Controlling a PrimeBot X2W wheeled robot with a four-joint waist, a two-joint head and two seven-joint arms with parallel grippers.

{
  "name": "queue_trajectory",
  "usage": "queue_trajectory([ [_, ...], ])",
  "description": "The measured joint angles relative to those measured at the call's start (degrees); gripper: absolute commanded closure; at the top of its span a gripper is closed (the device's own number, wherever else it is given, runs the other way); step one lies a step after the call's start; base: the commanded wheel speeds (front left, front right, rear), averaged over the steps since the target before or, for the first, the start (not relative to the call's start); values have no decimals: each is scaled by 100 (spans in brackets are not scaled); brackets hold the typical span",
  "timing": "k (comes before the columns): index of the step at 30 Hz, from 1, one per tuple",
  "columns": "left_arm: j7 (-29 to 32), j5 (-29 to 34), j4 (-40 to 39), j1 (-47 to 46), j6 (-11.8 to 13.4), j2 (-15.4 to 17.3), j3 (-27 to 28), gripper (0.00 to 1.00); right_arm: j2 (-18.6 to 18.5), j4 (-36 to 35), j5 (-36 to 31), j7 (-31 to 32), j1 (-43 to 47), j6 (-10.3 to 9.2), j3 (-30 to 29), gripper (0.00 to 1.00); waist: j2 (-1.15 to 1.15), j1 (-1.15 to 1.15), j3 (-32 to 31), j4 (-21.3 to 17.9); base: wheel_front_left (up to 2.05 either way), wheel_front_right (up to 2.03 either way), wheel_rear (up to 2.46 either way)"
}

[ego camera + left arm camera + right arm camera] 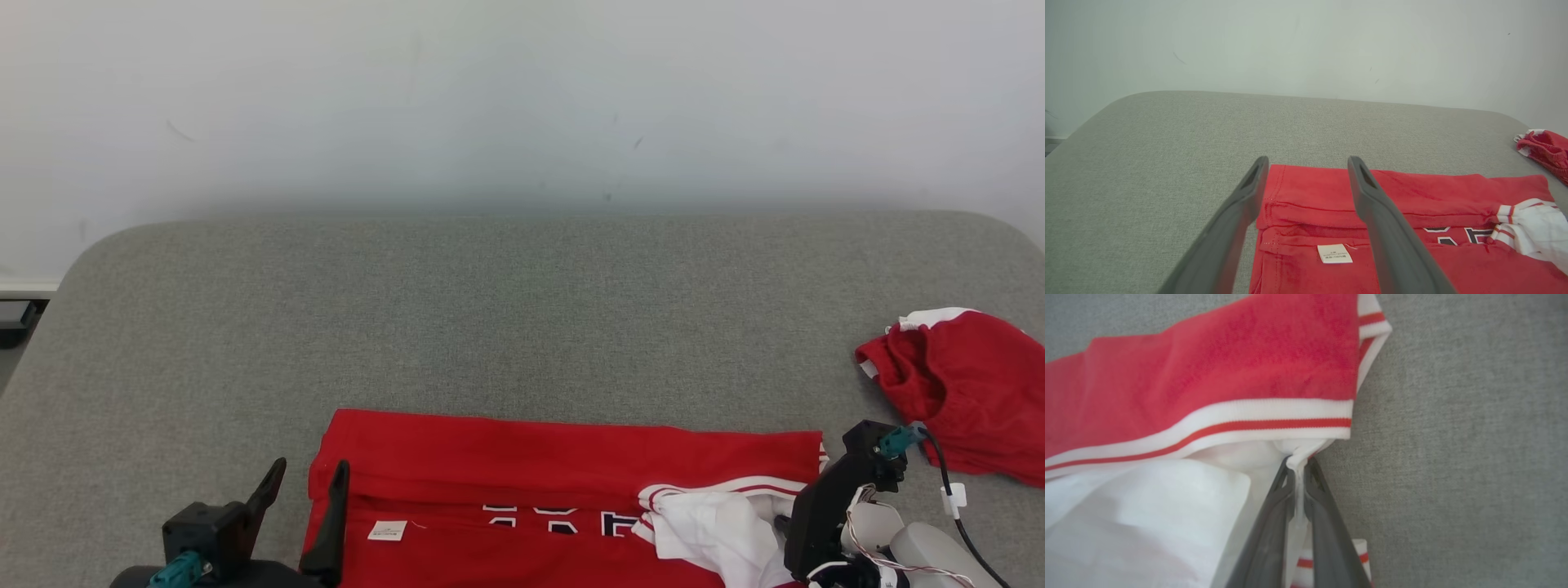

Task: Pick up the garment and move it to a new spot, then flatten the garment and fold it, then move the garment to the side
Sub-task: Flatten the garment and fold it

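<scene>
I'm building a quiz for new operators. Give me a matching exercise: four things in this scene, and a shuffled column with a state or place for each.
1. left gripper
2. right gripper
3. red jersey
4. second red garment

A. crumpled at the far right
B. jaws open
C. laid out long and flat
D. jaws shut on the red jersey

Pairs: 1-B, 2-D, 3-C, 4-A.

Two red garments are on one grey counter (pixel 522 310): one folded garment (pixel 531 465) and one crumpled garment (pixel 963 384). One white label (pixel 387 530) is on the folded one. There are two grippers: one left gripper (pixel 310 467), one right gripper (pixel 1299 467).
</scene>
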Motion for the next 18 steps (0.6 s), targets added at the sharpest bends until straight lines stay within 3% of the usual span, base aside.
queue_trajectory([
  [7, 37, 0, -5, 2, 0, -2, 26, 0, -37, 20, -11, -65, -1, 1, -142, 100, 0, 0, -25, -8, 0, 0, 0],
  [18, 38, 0, -13, 76, 0, 3, 160, 0, -588, -532, -300, -313, 13, -1, -672, 100, 0, 0, -148, -172, 0, 0, 0],
])
